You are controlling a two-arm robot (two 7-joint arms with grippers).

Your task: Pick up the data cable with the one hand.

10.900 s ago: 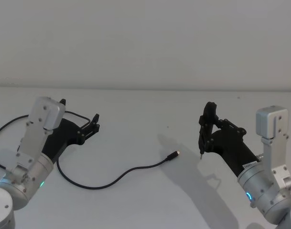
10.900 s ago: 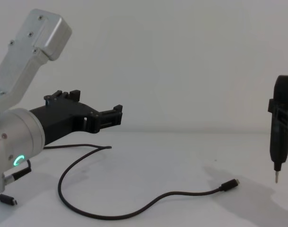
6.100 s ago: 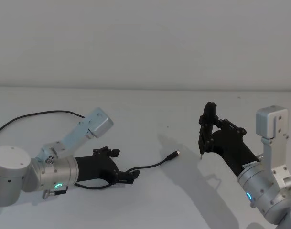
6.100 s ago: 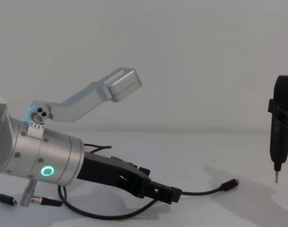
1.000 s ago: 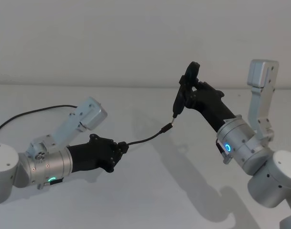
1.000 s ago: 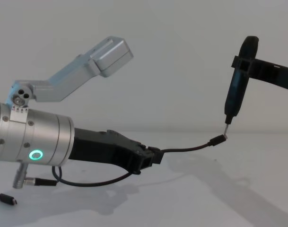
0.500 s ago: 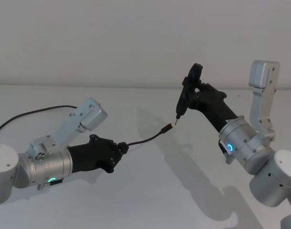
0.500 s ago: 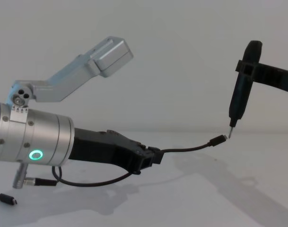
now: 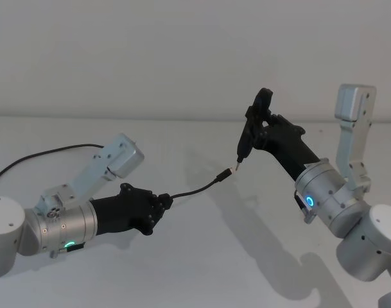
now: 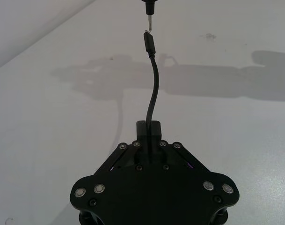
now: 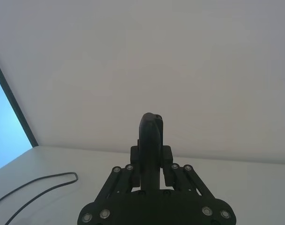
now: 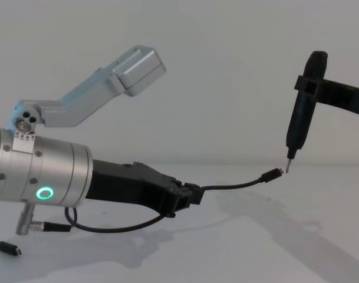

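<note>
My left gripper (image 9: 162,204) is shut on the data cable (image 9: 196,188), holding it above the white table. The cord arcs forward from the fingers (image 10: 149,127) to its small plug (image 9: 228,173) with a silver tip. From the side, the left gripper (image 12: 192,194) points right and the cable (image 12: 238,185) ends at the plug (image 12: 274,174) in mid-air. My right gripper (image 9: 262,126) is shut on a dark pen-shaped screwdriver (image 12: 300,118). The screwdriver's tip (image 10: 149,13) hovers just beyond the plug (image 10: 148,42), a small gap apart.
The remaining cable (image 9: 44,154) trails over the white table behind the left arm, and its other plug (image 12: 9,249) lies near the front left. A short lead with a silver barrel (image 12: 43,226) hangs under the left wrist. A cable loop (image 11: 39,185) lies on the table.
Over the last ten seconds my left gripper shut on the cable and lifted it, and the right arm raised the screwdriver to the plug. Then the screwdriver drew slightly away.
</note>
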